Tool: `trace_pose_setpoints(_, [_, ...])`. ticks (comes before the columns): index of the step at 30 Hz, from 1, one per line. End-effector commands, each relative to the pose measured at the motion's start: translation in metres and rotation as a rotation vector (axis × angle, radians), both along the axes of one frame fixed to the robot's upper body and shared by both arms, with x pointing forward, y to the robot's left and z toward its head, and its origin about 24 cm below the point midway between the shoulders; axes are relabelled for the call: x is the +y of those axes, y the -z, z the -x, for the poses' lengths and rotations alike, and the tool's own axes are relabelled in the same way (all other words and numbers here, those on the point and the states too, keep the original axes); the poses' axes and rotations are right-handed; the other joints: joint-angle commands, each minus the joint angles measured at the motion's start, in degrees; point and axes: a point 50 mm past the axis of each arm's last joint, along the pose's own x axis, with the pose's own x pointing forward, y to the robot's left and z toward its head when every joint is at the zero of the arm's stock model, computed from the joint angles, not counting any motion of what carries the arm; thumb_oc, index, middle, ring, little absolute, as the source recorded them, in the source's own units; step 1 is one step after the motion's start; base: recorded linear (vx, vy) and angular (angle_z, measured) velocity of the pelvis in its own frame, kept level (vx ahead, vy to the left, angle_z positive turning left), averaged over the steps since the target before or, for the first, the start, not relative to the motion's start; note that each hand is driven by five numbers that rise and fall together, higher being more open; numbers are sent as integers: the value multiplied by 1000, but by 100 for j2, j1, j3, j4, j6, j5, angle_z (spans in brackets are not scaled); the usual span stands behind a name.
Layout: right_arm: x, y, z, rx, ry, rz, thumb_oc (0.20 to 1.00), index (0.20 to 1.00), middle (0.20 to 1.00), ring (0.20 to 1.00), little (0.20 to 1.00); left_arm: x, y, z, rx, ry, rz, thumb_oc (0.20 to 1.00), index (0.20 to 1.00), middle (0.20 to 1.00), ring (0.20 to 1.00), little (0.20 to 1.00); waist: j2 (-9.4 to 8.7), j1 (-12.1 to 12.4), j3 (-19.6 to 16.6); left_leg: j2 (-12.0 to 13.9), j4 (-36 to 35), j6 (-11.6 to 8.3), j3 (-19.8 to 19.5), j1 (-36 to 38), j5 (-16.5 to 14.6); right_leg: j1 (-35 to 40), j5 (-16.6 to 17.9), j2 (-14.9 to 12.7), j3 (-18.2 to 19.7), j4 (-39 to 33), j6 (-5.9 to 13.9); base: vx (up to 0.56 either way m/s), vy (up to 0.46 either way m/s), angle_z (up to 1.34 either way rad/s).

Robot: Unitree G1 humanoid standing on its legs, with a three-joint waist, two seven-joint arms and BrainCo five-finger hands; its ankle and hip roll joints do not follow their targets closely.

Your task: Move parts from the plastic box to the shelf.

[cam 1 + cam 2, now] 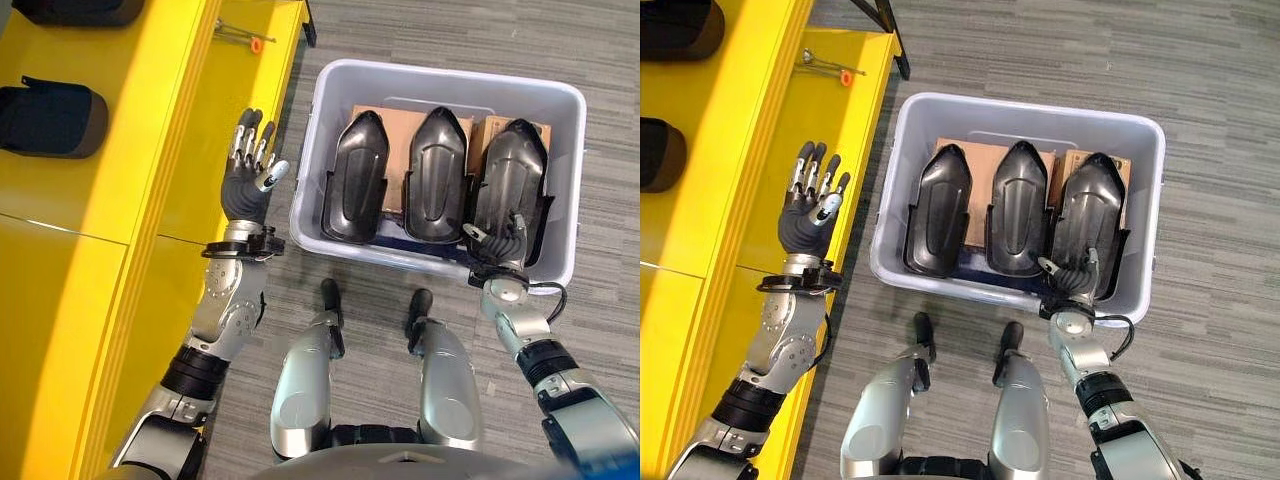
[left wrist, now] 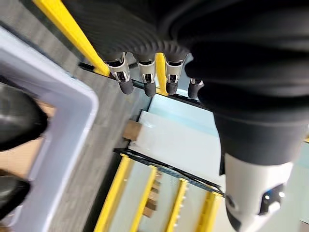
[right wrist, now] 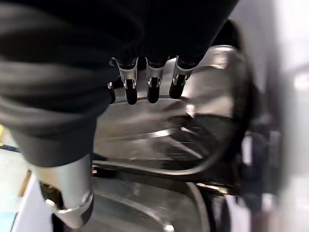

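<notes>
**Right hand at the rightmost part; left hand standing by at the shelf**

The work area is a grey carpeted floor (image 1: 450, 40). On my left runs the yellow shelf (image 1: 110, 150), the destination; two dark parts (image 1: 50, 120) lie on it at the far left, and a small orange-tipped tool (image 1: 240, 38) rests on its far end.

Just right of the shelf, directly before me, stands the grey plastic box (image 1: 330, 90). It holds three black moulded parts lying flat in a row, on brown cardboard (image 1: 395, 130) beneath them: the left part (image 1: 357, 175), the middle part (image 1: 435, 170) and the right part (image 1: 510, 180). Lying flat, I judge, each part offers a near rim to grip.

My right hand (image 1: 1072, 272) is inside the box at the near end of the right part. In the right wrist view its fingers (image 3: 152, 87) reach down over the glossy black shell; they have not closed on it.

My left hand (image 1: 248, 165) hovers between the shelf edge and the box with its fingers straight and spread, holding nothing. I judge it is held there clear of the box, ready to receive or steady a part at the shelf.
</notes>
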Motion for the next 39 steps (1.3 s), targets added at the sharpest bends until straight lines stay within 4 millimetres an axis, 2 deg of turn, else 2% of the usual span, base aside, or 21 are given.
trace_pose_setpoints(1, [-1, 8, 0, -18, 30, -183, 1000, 1000, 1000, 1000, 1000, 0, 0, 9, -30, 12, 81, 1000, 1000, 1000, 1000, 1000, 138, 16, -111, 223, 65, -230, -354, -95, -90, 183, -304, -81, 150, 298, 27, -44, 14, 8])
trace_pose_setpoints(4, [1, 13, -2, 7, 1, -236, 1000, 1000, 1000, 1000, 1000, -1, 0, 8, -25, 23, 98, 1000, 1000, 1000, 1000, 1000, 182, 41, -111, 201, 18, -220, -367, -110, -59, 130, -320, -84, 166, 343, 13, -20, 2, 8])
trace_pose_setpoints(7, [7, 7, -9, -31, -98, -241, 1000, 1000, 1000, 1000, 1000, -1, 1, 8, -26, 41, 88, 1000, 1000, 1000, 1000, 1000, 209, 99, -111, 172, -4, -210, -390, -117, -35, 89, -368, -84, 128, 453, -16, -2, -22, 3])
trace_pose_setpoints(12, [33, -24, -26, -148, -345, -156, 1000, 1000, 1000, 1000, 1000, -7, 9, 10, 17, 137, 28, 1000, 1000, 1000, 1000, 1000, 202, 195, -111, 147, 125, -215, -411, -94, -59, 78, -495, -97, 45, 746, -90, 18, -36, 9])
trace_pose_setpoints(16, [44, -35, -29, -199, -403, -134, 1000, 1000, 1000, 1000, 1000, -6, 15, 12, 34, 156, 39, 1000, 1000, 1000, 1000, 1000, 200, 216, -111, 154, 150, -207, -403, -5, -72, 134, -501, -107, 35, 781, -101, 41, -21, 5])
trace_pose_setpoints(19, [49, -53, -37, -260, -424, -98, 1000, 1000, 1000, 1000, 1000, -8, 18, 12, 46, 182, 20, 1000, 1000, 1000, 1000, 1000, 216, 245, -111, 147, 156, -214, -417, 97, -89, 202, -499, -120, 17, 809, -97, 48, -23, 2])
trace_pose_setpoints(20, [52, -61, -41, -287, -410, -130, 1000, 1000, 1000, 1000, 1000, -9, 19, 12, 49, 186, 17, 1000, 1000, 1000, 1000, 1000, 214, 254, -111, 150, 151, -222, -416, 131, -89, 220, -486, -130, 17, 808, -90, 58, -24, 6])
trace_pose_setpoints(21, [48, -66, -41, -309, -337, -91, 1000, 1000, 1000, 1000, 1000, -10, 19, 12, 51, 192, 15, 1000, 1000, 1000, 1000, 1000, 213, 248, -111, 155, 146, -223, -414, 159, -90, 242, -476, -129, 23, 801, -85, 48, -6, 7])
trace_pose_setpoints(24, [36, -73, -40, -326, -155, 69, 1000, 1000, 1000, 1000, 1000, -12, 19, 13, 50, 198, 13, 1000, 1000, 1000, 1000, 1000, 224, 224, -111, 166, 138, -211, -391, 186, -107, 245, -464, -131, 39, 789, -82, 29, 15, 4])
trace_pose_setpoints(26, [18, -81, -35, -356, 50, 209, 1000, 1000, 1000, 1000, 1000, -16, 19, 14, 45, 195, 17, 1000, 1000, 1000, 1000, 1000, 245, 164, -111, 170, 143, -194, -362, 197, -138, 243, -457, -121, 68, 771, -77, 26, 34, 2])
trace_pose_setpoints(27, [16, -83, -34, -364, 73, 237, 1000, 1000, 1000, 1000, 1000, -16, 19, 14, 45, 194, 20, 1000, 1000, 1000, 1000, 1000, 250, 149, -111, 169, 146, -189, -358, 195, -143, 237, -458, -118, 77, 774, -76, 25, 39, 0])
trace_pose_setpoints(29, [6, -101, -27, -468, 176, 386, 1000, 1000, 1000, 1000, 1000, -21, 19, 15, 45, 185, 46, 1000, 1000, 1000, 1000, 1000, 322, 50, -111, 136, 151, -164, -329, 191, -172, 210, -458, -130, 147, 764, -58, 32, 98, -9])
trace_pose_setpoints(34, [12, -130, -15, -662, 213, 542, 1000, 1000, 1000, 1000, 1000, -27, 20, 20, 41, 190, 87, 1000, 1000, 1000, 1000, 1000, 464, -104, -111, 88, 57, -170, -235, 268, -147, 216, -445, -153, 235, 672, -37, 20, 110, -9])
trace_pose_setpoints(37, [10, -132, -6, -693, 240, 546, 1000, 1000, 1000, 1000, 1000, -27, 21, 23, 35, 189, 107, 1000, 1000, 1000, 1000, 1000, 529, -203, -111, 72, -17, -175, -173, 354, -141, 229, -445, -167, 293, 625, -23, 25, 114, -17])
trace_pose_setpoints(39, [8, -126, 2, -688, 262, 499, 1000, 1000, 1000, 1000, 1000, -26, 22, 26, 34, 183, 130, 1000, 1000, 1000, 1000, 1000, 568, -281, -111, 63, -64, -180, -132, 420, -142, 239, -449, -173, 343, 602, -12, 41, 117, -15])
